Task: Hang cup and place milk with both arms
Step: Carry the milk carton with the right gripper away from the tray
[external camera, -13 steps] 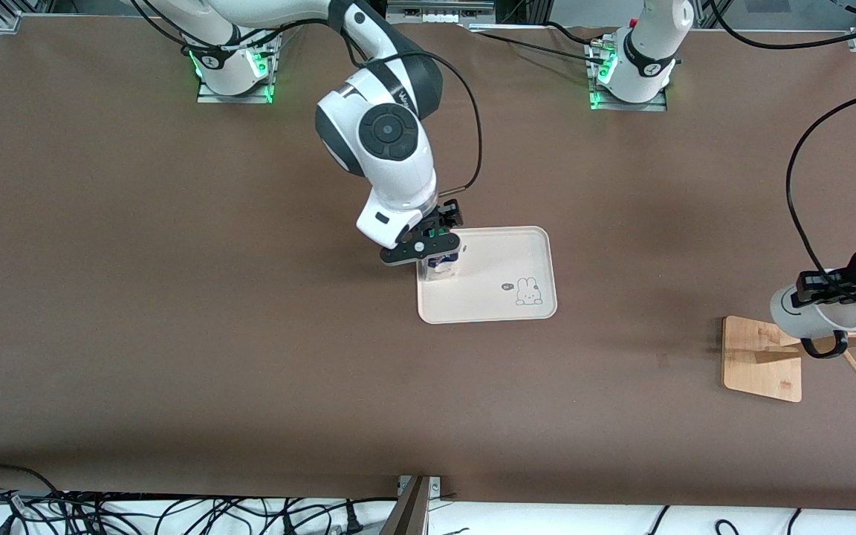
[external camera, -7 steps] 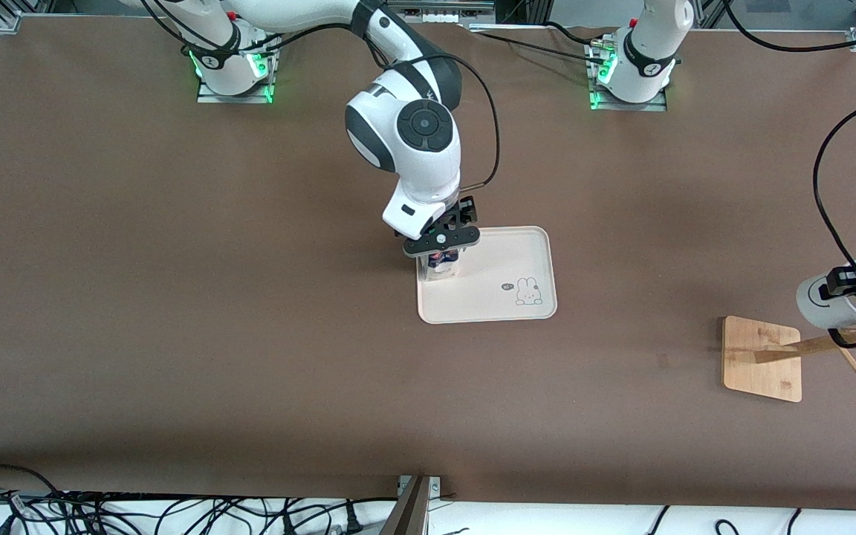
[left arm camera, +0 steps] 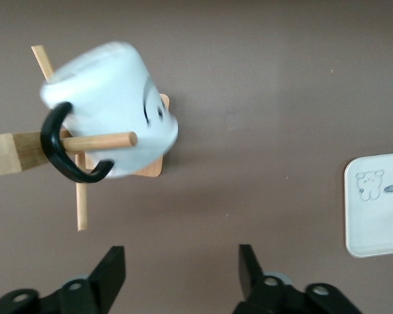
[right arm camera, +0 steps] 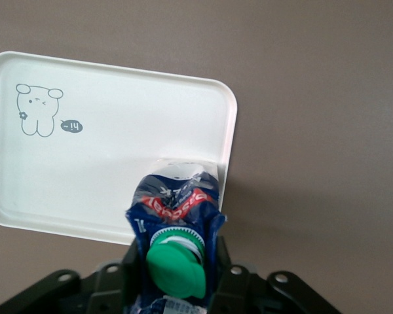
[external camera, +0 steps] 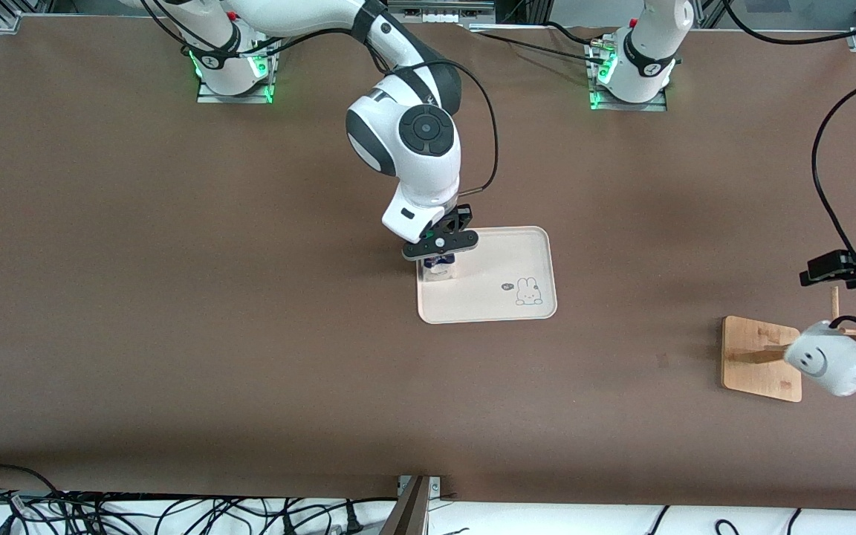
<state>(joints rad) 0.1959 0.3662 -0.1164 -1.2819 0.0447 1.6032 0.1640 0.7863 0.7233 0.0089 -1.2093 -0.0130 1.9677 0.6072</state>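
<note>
The white cup [external camera: 833,362] with a smiley face hangs by its black handle [left arm camera: 64,152] on a peg of the wooden rack [external camera: 760,358], tilted and blurred; it also shows in the left wrist view [left arm camera: 111,108]. My left gripper [external camera: 825,271] is open and empty, above and clear of the cup, as the left wrist view shows too [left arm camera: 180,269]. My right gripper [external camera: 439,254] is shut on the blue and white milk carton [right arm camera: 177,203] just below its green cap [right arm camera: 177,267]. The carton [external camera: 441,267] is upright over the tray's corner toward the right arm's end. I cannot tell whether it touches the tray.
The white tray [external camera: 491,271] with a bunny drawing lies mid-table; its bare surface shows in the right wrist view [right arm camera: 111,163]. The rack stands near the left arm's end of the table, with thin pegs sticking out. Cables hang along the table's near edge.
My left gripper has opened, let go of the cup and drawn back; the cup now hangs from the rack's peg. My right gripper moved down over the tray's corner and drew its fingers together on the milk.
</note>
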